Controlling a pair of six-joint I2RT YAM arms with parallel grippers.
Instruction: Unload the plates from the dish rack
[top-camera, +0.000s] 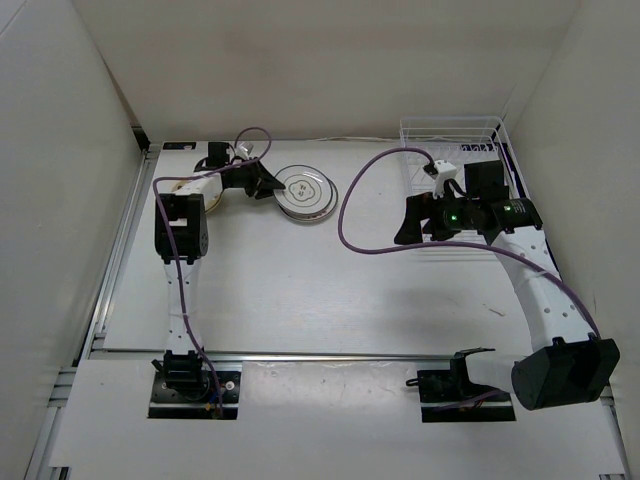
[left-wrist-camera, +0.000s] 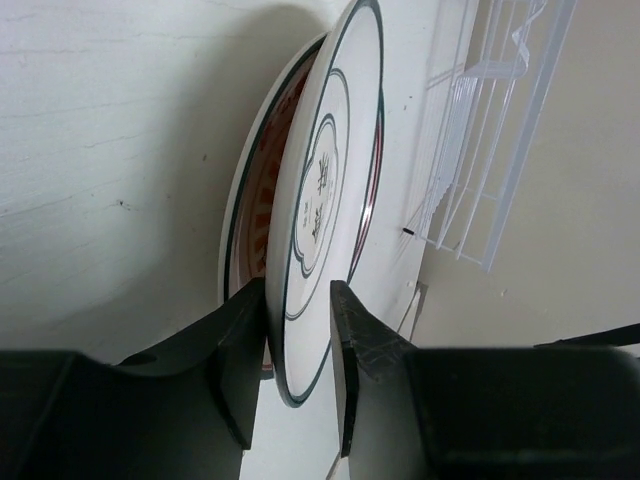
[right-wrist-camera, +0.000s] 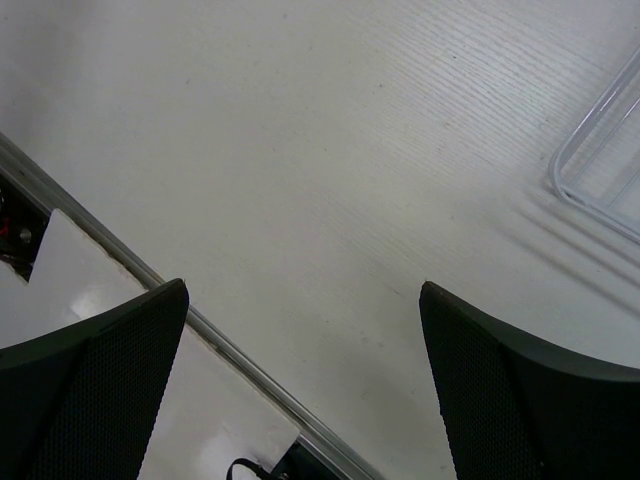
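Observation:
A white plate with grey rings (top-camera: 305, 188) lies on the table at the back, on top of a second plate with an orange-red pattern (left-wrist-camera: 262, 215). My left gripper (top-camera: 272, 183) is at the stack's left edge. In the left wrist view its jaws (left-wrist-camera: 298, 300) straddle the ringed plate's rim (left-wrist-camera: 310, 230); a gap shows at the right finger, so it is open. The white wire dish rack (top-camera: 452, 150) stands at the back right, and no plate shows in it. My right gripper (top-camera: 408, 225) is open and empty left of the rack, over bare table (right-wrist-camera: 302, 290).
A tan round rim (top-camera: 183, 186) shows beneath the left arm at the back left. The rack also shows in the left wrist view (left-wrist-camera: 480, 130), and a corner of it in the right wrist view (right-wrist-camera: 600, 190). White walls enclose the table; purple cables trail from both arms.

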